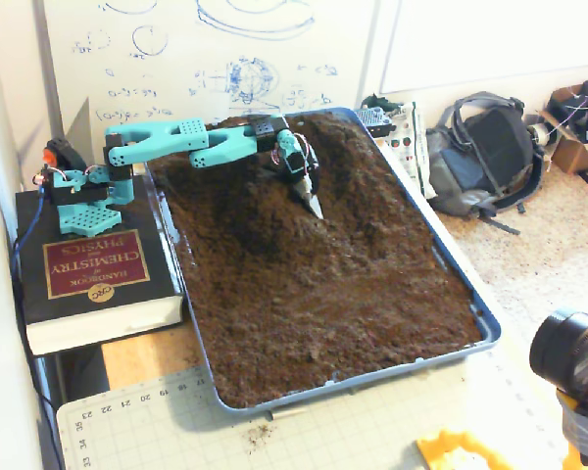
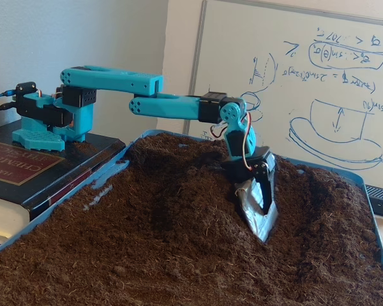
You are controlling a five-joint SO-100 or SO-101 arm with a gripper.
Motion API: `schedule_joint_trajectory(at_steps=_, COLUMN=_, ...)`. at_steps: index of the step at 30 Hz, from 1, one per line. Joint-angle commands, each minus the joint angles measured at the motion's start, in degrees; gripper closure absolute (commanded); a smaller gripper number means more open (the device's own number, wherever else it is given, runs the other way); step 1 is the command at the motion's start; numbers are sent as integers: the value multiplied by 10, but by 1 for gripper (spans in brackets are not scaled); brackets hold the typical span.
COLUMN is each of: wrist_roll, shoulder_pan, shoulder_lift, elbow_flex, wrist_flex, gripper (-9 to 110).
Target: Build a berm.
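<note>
- Tool (image 2: 260, 220): silver scoop-like blade, tip dug into the soil; whether it is spread or pressed together cannot be told.
- Berm (image 2: 179, 191): dark mound just left of the tool in a fixed view, at the blue tray's (image 1: 470, 294) far end.
- Arm base (image 1: 83, 191): resting on a book (image 1: 98, 274).

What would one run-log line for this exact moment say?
arm: stretched over tray | scoop: tip dug into soil | berm: mound by scoop, far end of tray | base: on book
</note>
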State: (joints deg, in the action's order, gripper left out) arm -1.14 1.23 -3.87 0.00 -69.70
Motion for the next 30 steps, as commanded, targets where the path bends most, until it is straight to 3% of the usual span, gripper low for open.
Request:
schedule_joint_trajectory(at_steps=1, wrist_roll=5, shoulder_pan=17, shoulder_lift=-71, elbow_flex=-21, wrist_flex=-76, gripper=101)
schedule_joint_trajectory(at_steps=7, wrist_roll=11, shoulder_pan=18, shoulder_lift=-102, elbow_flex=-21, wrist_flex=-149, gripper=101)
schedule_joint_trajectory(at_steps=15, wrist_roll=4, shoulder_pan=17, shoulder_lift=-160, elbow_flex=-33, wrist_flex=-161, gripper=101)
schedule_joint_trajectory(at_steps=20, wrist_roll=4, shoulder_pan=18, shoulder_lift=-265, elbow_flex=-23, wrist_flex=-185, gripper=101)
schedule_joint_trajectory(at_steps=25, wrist_roll=4, shoulder_pan=23, shoulder_lift=-382, elbow_flex=-18, wrist_flex=-313, gripper=101)
schedule_joint_trajectory(at_steps=30, wrist_roll=4, shoulder_pan=16, shoulder_lift=-536, elbow_flex=113, wrist_flex=-293, gripper=101)
